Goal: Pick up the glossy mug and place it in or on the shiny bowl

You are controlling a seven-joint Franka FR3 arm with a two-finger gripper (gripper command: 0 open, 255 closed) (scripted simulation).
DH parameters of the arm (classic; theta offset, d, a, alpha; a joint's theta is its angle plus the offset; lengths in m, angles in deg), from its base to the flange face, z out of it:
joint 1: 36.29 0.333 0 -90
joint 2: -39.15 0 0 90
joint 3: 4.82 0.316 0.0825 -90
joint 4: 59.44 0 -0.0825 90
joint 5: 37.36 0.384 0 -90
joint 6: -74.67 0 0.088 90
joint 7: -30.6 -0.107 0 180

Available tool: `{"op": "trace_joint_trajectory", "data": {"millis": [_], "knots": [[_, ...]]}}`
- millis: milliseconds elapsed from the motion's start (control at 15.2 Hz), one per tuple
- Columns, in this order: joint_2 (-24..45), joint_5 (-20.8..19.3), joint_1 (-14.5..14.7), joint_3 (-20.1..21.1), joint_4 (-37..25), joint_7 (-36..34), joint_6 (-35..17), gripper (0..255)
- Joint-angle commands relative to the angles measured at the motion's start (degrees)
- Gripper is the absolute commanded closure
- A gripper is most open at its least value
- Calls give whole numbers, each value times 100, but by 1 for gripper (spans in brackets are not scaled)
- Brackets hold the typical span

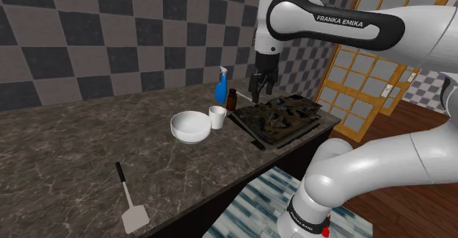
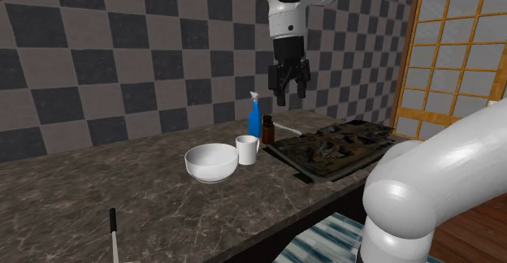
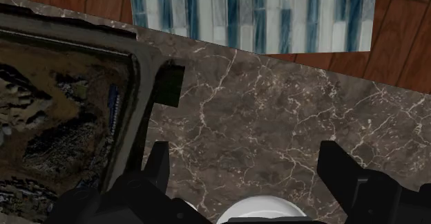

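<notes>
White glossy mug [image 2: 247, 149] stands on the dark marbled bench [image 2: 97, 184], just beside a white round bowl [image 2: 211, 161]. The black fingers [image 2: 279, 96] hang released and spread, well above the mug, not touching it; the wrist view shows the bowl's rim between them.

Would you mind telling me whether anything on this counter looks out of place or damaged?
The mug and bowl stand upright, nothing spilled. The one oddity is the dark tray beside them: its surface is blotched brown and black, as if burnt or grimy. The spatula lies close to the counter's front edge.
</notes>
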Motion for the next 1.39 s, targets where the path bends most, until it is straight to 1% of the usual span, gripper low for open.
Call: {"op": "trace_joint_trajectory", "data": {"millis": [0, 330, 660, 990, 1320], "knots": [[0, 0, 0, 0, 0, 0, 0, 0], [773, -59, -8, -174, 103, 70, -959, 0], [1681, -71, -4, -340, 1, 157, -1847, 0], [2682, -15, 4, -486, -304, 276, -2624, 0], [3737, 125, 4, -599, -805, 433, -3253, 0]]}}
